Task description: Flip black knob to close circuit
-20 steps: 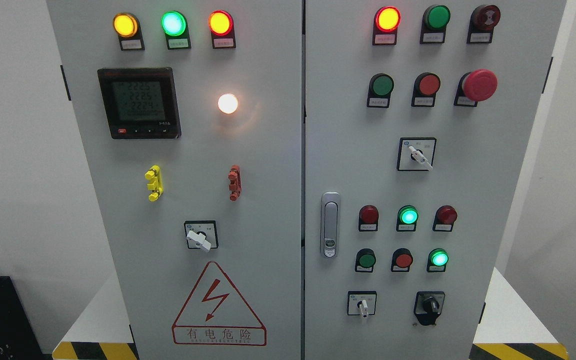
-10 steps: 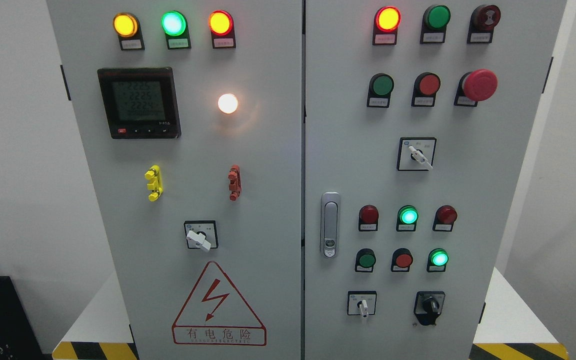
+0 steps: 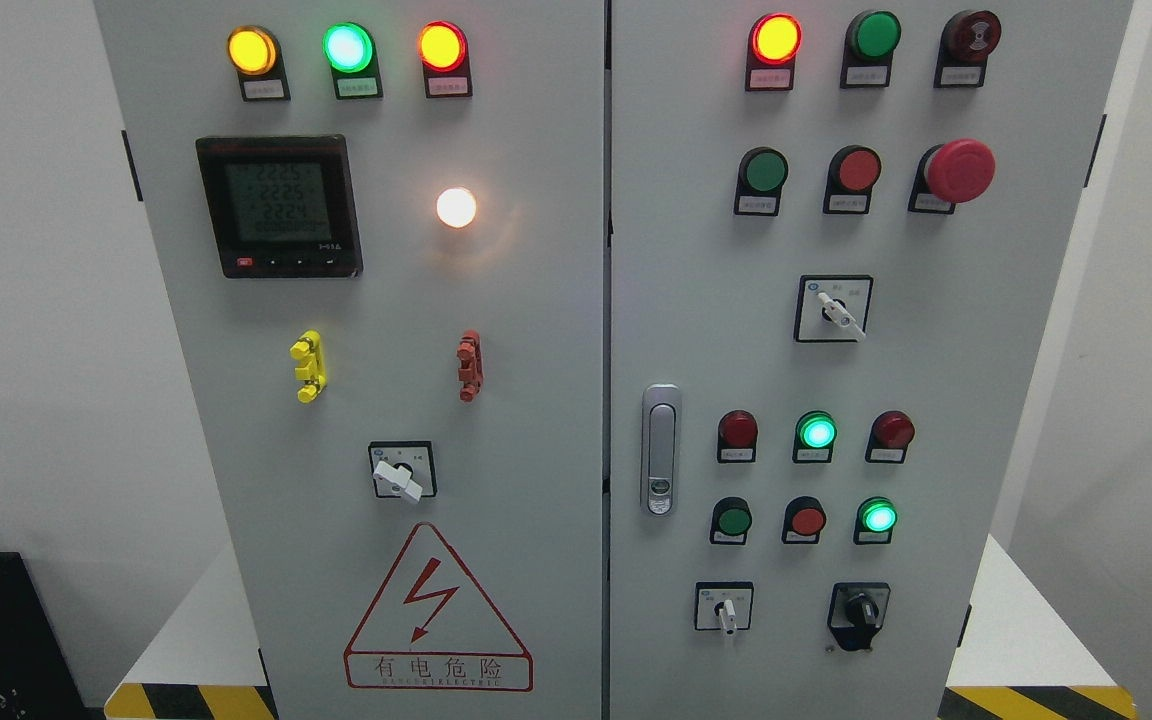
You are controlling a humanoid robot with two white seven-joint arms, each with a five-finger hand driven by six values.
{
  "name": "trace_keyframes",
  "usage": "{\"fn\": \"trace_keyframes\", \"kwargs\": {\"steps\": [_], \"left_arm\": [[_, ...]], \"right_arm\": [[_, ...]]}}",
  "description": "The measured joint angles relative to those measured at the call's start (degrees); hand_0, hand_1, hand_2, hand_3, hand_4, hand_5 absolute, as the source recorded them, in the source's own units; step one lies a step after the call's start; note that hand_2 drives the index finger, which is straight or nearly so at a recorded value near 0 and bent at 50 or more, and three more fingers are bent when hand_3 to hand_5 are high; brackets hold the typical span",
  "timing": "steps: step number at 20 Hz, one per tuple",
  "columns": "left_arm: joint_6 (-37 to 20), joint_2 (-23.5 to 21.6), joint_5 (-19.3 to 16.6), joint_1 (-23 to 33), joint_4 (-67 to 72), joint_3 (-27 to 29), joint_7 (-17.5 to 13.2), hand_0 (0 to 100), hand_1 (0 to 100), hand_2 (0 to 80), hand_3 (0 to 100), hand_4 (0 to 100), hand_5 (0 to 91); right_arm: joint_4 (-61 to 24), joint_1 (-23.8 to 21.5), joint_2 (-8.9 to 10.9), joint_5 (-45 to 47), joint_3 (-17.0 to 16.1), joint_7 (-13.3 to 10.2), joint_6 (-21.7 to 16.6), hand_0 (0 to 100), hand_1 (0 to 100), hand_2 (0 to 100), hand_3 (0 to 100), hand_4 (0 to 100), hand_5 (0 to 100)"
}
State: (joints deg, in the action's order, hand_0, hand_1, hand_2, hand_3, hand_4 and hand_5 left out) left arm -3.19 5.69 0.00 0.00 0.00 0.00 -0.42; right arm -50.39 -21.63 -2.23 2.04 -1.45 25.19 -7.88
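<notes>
Grey steel fills our view: a two-door cabinet (image 3: 556, 330) studded with lamps, buttons and selector switches. Our target, the black knob (image 3: 859, 610), sits at the bottom right of the right-hand door, just right of a small white-handled switch (image 3: 726, 610) and below a lit green lamp (image 3: 877, 516). Its black handle appears to point roughly straight down, though it is too small for us to read the position marks around it.

Neither of our hands shows anywhere in the picture, so we cannot tell how open their fingers are or whether they hold anything. Nothing touches the knob.

We judge the task to be at its very start: the knob looks untouched and the reach has not begun. Everything remains to be done, namely bringing a hand up to the lower right corner, taking hold of the handle, and turning it. Since the knob lies on our right, the right arm seems the natural choice.
</notes>
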Motion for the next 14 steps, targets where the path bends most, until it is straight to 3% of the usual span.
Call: {"fn": "trace_keyframes", "kwargs": {"steps": [3, 6, 10, 13, 14], "left_arm": [[0.00, 0.00, 0.00, 0.00, 0.00, 0.00, 0.00, 0, 0, 0.0, 5, 3, 0.0], [0.00, 0.00, 0.00, 0.00, 0.00, 0.00, 0.00, 0, 0, 0.0, 5, 3, 0.0], [0.00, 0.00, 0.00, 0.00, 0.00, 0.00, 0.00, 0, 0, 0.0, 5, 3, 0.0], [0.00, 0.00, 0.00, 0.00, 0.00, 0.00, 0.00, 0, 0, 0.0, 5, 3, 0.0], [0.00, 0.00, 0.00, 0.00, 0.00, 0.00, 0.00, 0, 0, 0.0, 5, 3, 0.0]], "right_arm": [[-11.59, -1.52, -0.83, 1.31, -0.77, 0.36, -0.67, 0, 6, 0, 5, 2, 0], [-21.73, -2.46, -1.43, 2.09, -1.15, -4.25, -0.67, 0, 8, 3, 11, 8, 0], [-33.30, -2.47, -2.03, 2.60, -1.82, -6.82, -0.40, 0, 10, 6, 15, 16, 1], [-41.03, -1.83, -2.38, 2.75, -2.45, -7.53, 1.52, 0, 11, 12, 27, 28, 14], [-43.32, -1.52, -2.47, 2.72, -2.61, -8.08, 2.06, 0, 12, 19, 38, 35, 20]]}}
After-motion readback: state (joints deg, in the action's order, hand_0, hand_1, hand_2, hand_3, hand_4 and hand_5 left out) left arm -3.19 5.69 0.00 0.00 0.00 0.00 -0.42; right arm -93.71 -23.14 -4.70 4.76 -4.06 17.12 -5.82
